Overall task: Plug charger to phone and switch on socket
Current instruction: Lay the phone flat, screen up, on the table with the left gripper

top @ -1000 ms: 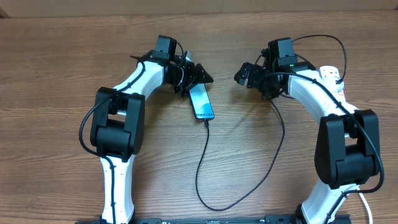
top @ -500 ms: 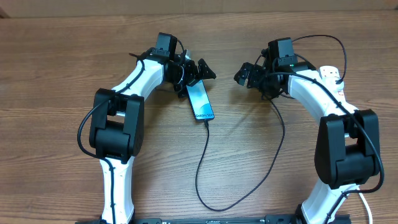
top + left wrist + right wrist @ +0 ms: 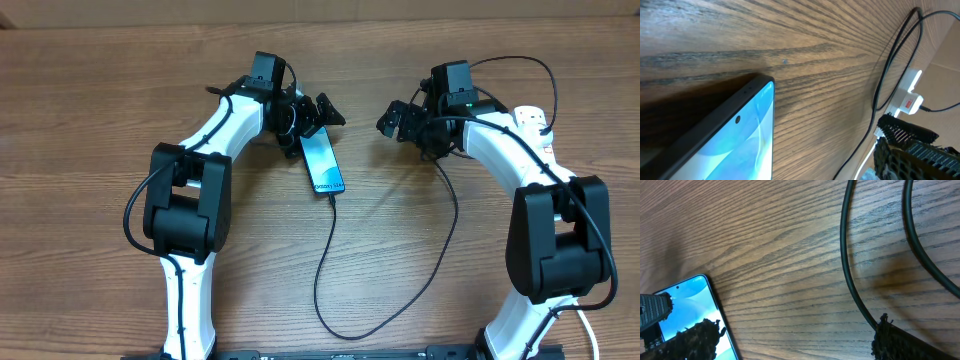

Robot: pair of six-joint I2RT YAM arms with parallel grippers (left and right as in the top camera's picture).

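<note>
The phone [image 3: 322,162] lies flat on the table, its light blue face up. The charger [image 3: 325,250], a thin black cable, meets the phone's near end and loops back toward the right arm. My left gripper [image 3: 314,122] is open at the phone's far end, holding nothing. The phone [image 3: 735,145] fills the lower left of the left wrist view. My right gripper [image 3: 396,118] hangs open to the phone's right, over bare wood. In the right wrist view the phone [image 3: 690,302] is at lower left and the charger [image 3: 846,270] crosses the table. The socket [image 3: 533,119] is mostly hidden behind the right arm.
A white block with a red part [image 3: 908,100] shows at the table's far edge in the left wrist view, with black cables [image 3: 888,75] running past it. Another black cable [image 3: 520,62] arcs over the right arm. Both arm bases stand at the near edge.
My left gripper's jaws have spread wide, letting go of the phone's far end. The phone has shifted slightly. The right arm has not moved.
</note>
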